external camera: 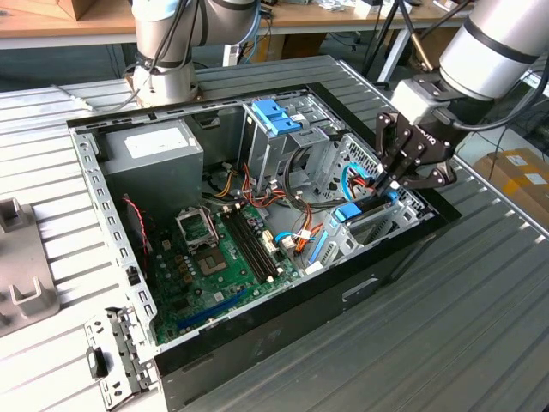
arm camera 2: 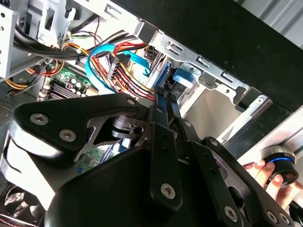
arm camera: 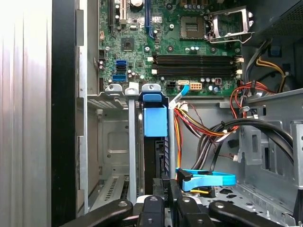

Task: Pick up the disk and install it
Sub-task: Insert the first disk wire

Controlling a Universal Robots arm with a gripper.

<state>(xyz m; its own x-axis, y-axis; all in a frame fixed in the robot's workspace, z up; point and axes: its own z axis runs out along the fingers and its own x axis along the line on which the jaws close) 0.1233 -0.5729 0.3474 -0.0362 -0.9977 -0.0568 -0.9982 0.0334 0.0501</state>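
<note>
One gripper [external camera: 403, 176] I run pinches the disk [arm camera: 155, 122], its long axis running into the drive bay [arm camera: 111, 142].

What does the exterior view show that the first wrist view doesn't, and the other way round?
The exterior view alone takes in the arm reaching over the open computer case, the grey power supply and the blue plastic bracket atop the upright drive cage.

The first wrist view alone looks along the disk standing on edge in its metal bay, blue end tab facing the motherboard, and shows the light blue cable beside it.

Both show the gripper at the disk, the motherboard and the memory slots.
</note>
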